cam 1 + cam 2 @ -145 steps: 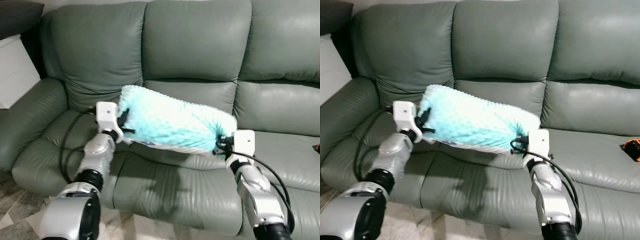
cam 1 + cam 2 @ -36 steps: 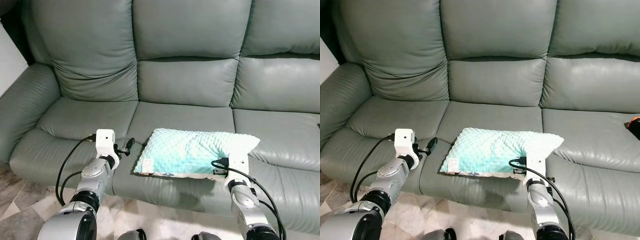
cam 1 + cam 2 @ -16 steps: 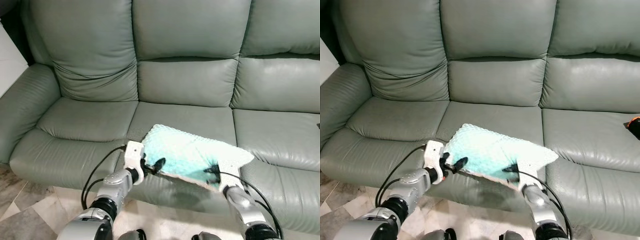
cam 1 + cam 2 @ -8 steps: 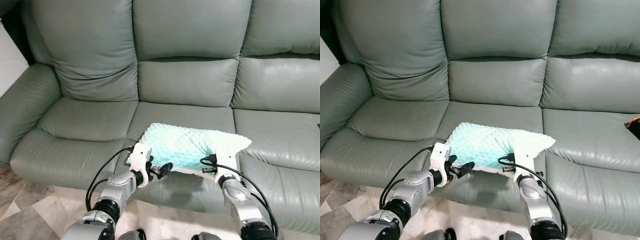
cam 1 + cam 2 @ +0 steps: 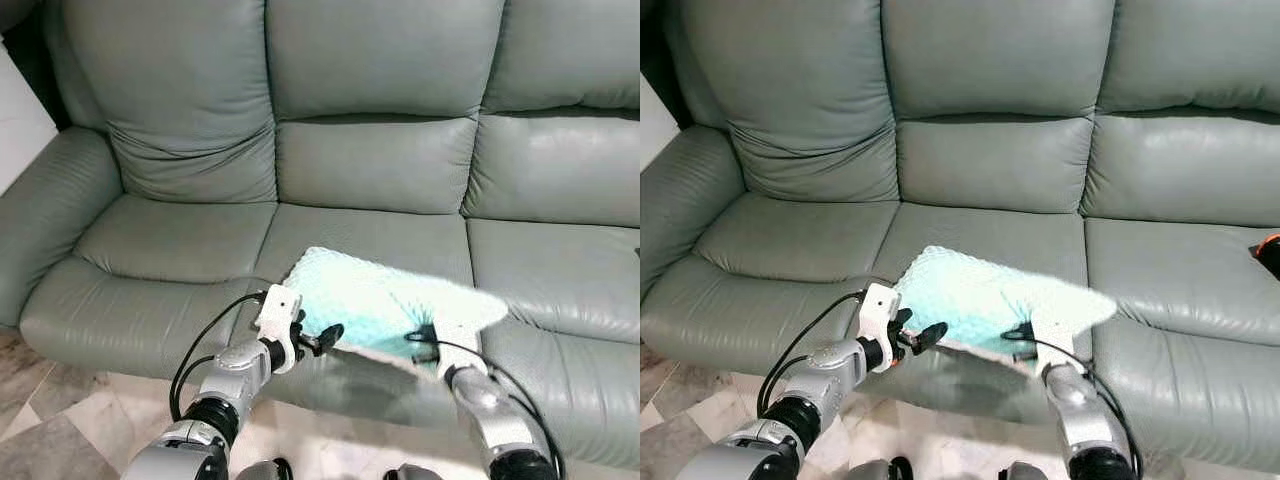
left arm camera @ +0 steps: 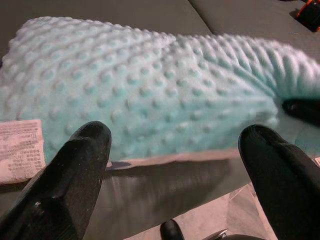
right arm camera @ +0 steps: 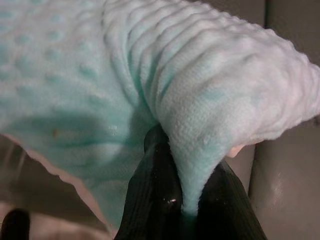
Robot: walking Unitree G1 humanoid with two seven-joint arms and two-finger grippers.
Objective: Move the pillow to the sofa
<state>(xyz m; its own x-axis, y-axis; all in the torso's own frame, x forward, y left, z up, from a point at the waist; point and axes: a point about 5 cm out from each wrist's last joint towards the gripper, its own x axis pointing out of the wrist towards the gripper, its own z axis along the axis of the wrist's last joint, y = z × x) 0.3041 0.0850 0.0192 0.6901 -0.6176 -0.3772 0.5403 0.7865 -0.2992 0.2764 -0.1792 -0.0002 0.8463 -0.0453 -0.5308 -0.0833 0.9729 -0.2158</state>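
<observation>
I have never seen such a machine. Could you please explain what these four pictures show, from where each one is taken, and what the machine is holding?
This is a humanoid robot with two silver arms, each ending in a gripper of two long black fingers. The two wide pictures come from a stereo camera on its head, looking down at a grey-green sofa. The two close pictures come from small cameras on the wrists, looking along the fingers.

A mint-green dotted pillow lies at the front of the sofa's middle seat. The right gripper is shut on the pillow's corner, with the fabric pinched between its fingers. The left gripper is open at the pillow's other end, its fingers spread wide and holding nothing. A small orange and black object lies on the far right seat.
</observation>
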